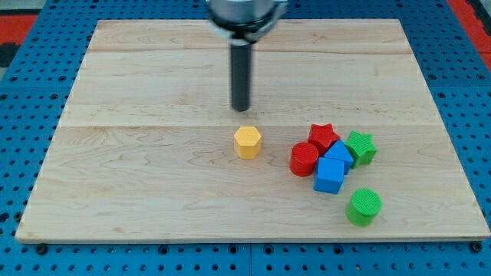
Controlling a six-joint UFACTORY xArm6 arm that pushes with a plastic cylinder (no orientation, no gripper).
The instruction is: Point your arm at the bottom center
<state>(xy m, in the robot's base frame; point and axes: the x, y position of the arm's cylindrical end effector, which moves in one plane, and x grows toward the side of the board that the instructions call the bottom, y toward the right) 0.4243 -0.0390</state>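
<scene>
Tool rod stands upright, holding nothing, my tip [241, 109] just above the table behind the yellow hexagon [248, 142].

Cut off by the view's top: arm [244, 17]. Partly hidden behind other blocks: red star [323, 136], blue block [338, 153].
</scene>
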